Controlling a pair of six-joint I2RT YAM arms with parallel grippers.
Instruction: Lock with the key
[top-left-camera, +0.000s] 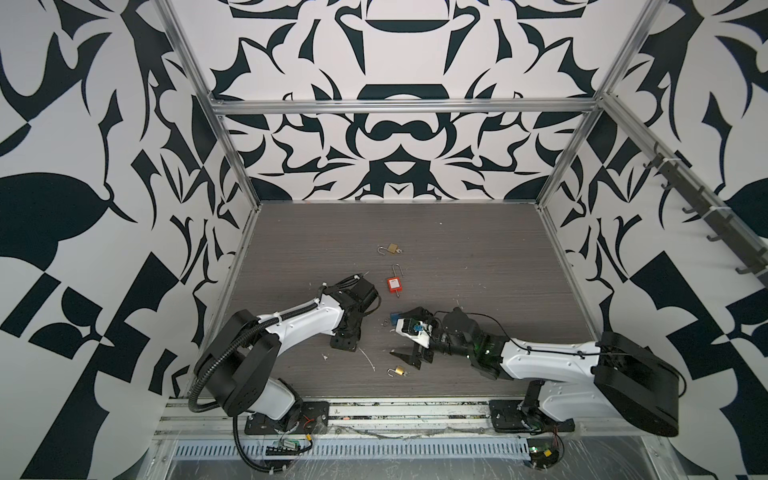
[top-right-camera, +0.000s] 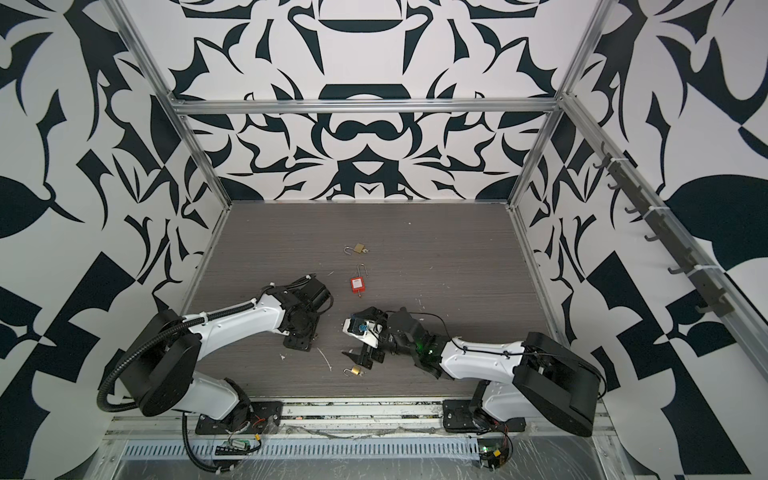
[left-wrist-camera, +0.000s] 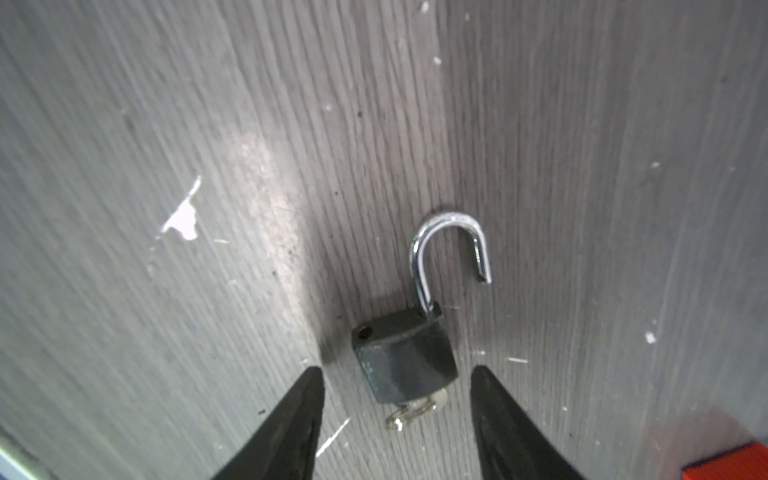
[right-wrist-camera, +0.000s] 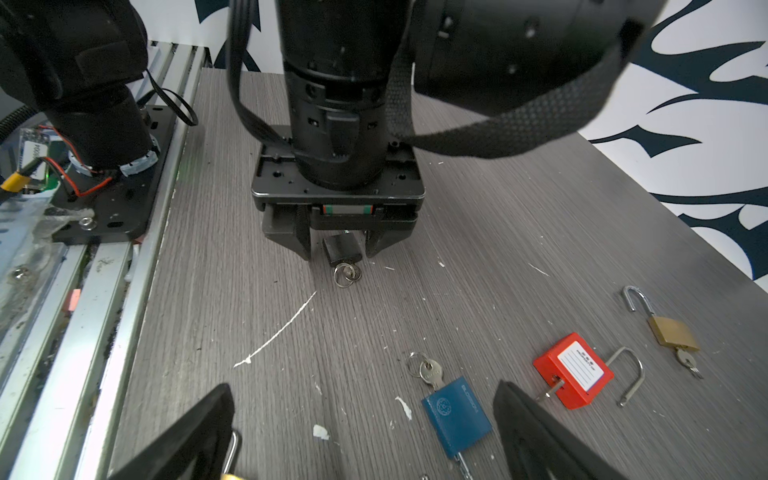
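On the grey table (top-left-camera: 478, 257), at about 8 o'clock from its centre in both top views, the left gripper (left-wrist-camera: 397, 369) is pointed down over a dark padlock (left-wrist-camera: 407, 357). The padlock is laid flat between the two fingers (left-wrist-camera: 291, 424). A narrow gap is seen on each side, so the jaws are released and nothing is grasped. The shackle (left-wrist-camera: 449, 224) is swung open, and a key (left-wrist-camera: 432, 401) with a small ring is seated in the end opposite the shackle. The right gripper (right-wrist-camera: 363, 411) is held well above the table at 3 o'clock from the left gripper, with its jaws spread wide and empty. A blue padlock (right-wrist-camera: 457, 415), fitted with its own key, is seen on the table between the right fingertips in the right wrist view. A red padlock (top-left-camera: 395, 284) is placed at 12 o'clock from the blue one, and a brass padlock (top-left-camera: 392, 248) at 12 o'clock from the red one. A second brass padlock (top-left-camera: 400, 370) is located at 6 o'clock from the right gripper.
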